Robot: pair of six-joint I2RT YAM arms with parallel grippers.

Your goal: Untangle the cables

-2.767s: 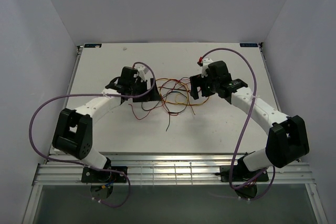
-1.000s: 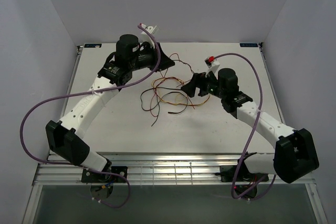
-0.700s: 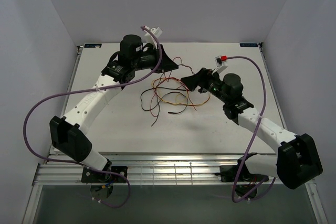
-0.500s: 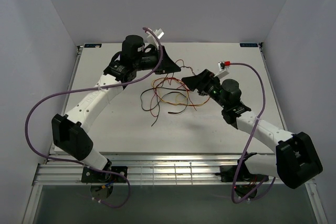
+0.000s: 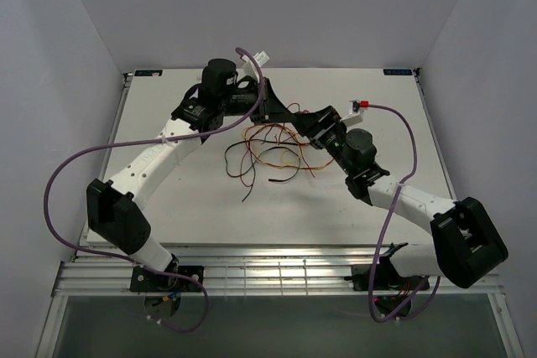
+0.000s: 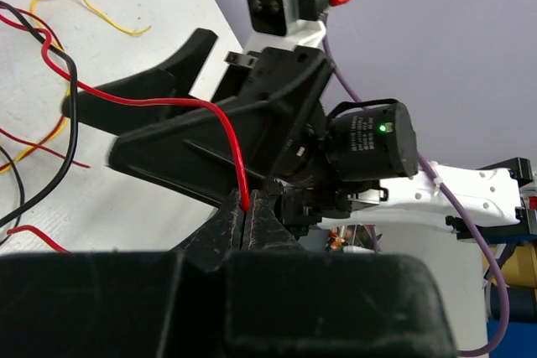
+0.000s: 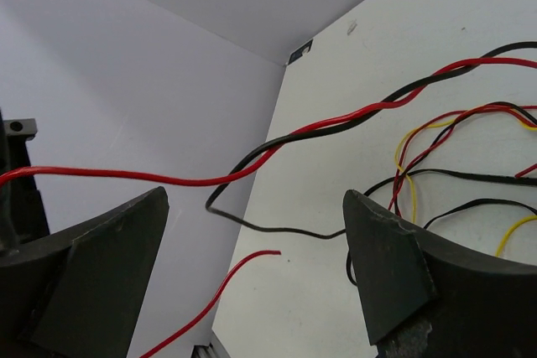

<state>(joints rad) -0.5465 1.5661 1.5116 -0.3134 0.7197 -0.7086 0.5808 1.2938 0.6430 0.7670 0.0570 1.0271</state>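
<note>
The cables, thin red, black and yellow wires, lie in a loose tangle mid-table. My left gripper hangs above the tangle's far edge, shut on a red cable that rises from the table into its jaws. My right gripper faces it closely from the right, open. In the right wrist view the red cable, twisted with a black one, crosses above the open fingers. A loose red end and a black strand lie between them, untouched.
White table bounded by grey walls on the left, right and back. Thick purple hoses loop beside both arms. A slatted metal rail runs along the near edge.
My left gripper closed on the red cable and lifted it, drifting right. The right gripper swung left and toward the back, closing in on the left gripper, still open.
</note>
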